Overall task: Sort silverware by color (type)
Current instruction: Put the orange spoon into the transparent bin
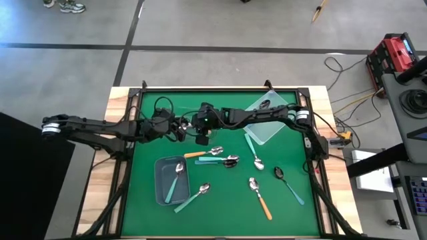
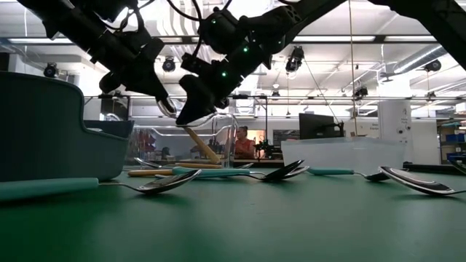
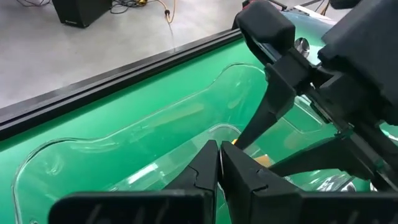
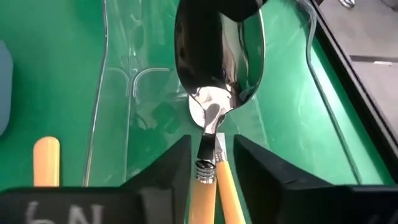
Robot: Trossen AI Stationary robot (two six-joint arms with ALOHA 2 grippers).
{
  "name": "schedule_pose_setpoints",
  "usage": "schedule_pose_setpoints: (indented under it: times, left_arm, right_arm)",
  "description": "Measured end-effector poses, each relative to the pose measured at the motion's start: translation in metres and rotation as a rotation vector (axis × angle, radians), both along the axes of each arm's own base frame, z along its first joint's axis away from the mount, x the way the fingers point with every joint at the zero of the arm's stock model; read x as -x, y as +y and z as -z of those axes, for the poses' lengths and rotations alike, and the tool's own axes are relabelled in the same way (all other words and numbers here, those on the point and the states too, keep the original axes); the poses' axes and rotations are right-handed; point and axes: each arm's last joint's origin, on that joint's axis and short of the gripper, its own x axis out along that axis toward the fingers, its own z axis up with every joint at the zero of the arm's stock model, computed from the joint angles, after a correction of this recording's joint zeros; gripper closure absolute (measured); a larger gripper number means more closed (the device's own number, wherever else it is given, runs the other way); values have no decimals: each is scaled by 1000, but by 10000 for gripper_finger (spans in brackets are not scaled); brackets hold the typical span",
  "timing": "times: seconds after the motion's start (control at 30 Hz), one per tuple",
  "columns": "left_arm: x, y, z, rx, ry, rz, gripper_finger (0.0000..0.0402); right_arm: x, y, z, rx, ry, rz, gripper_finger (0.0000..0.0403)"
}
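Several spoons (image 1: 256, 189) loose on mat; one teal spoon (image 1: 175, 181) in grey bin (image 1: 160, 181). Sorting early, most left. Right gripper (image 1: 201, 138) over clear bin (image 3: 124, 143), fingers apart beside orange spoon (image 4: 214, 118). Left gripper (image 1: 179, 129) adjacent, fingers together, holding the orange spoon.

Two matte black jointed arms, angular blocky links, loose black cables looping near the wrists. Left hand (image 3: 219, 163): black wedge-shaped plastic fingers (image 3: 249, 177) with bevelled edges. Right hand (image 4: 211, 163): same black fingers (image 4: 171, 165), white handwritten marking on the housing below, small green lights glowing on the wrist. Silver-grey collar rings at both arm bases
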Motion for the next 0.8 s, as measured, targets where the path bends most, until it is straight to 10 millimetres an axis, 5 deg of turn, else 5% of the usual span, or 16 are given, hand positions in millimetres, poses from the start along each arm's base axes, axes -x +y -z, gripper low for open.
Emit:
schedule_pose_setpoints:
  times: [0.27, 0.8]
  left_arm:
    - [3, 0, 4, 3, 49, -9, 401]
    - [10, -1, 12, 34, 145, -28, 401]
  right_arm:
    - [3, 1, -8, -40, -10, 31, 243]
    - [51, 15, -90, -59, 1, 20, 257]
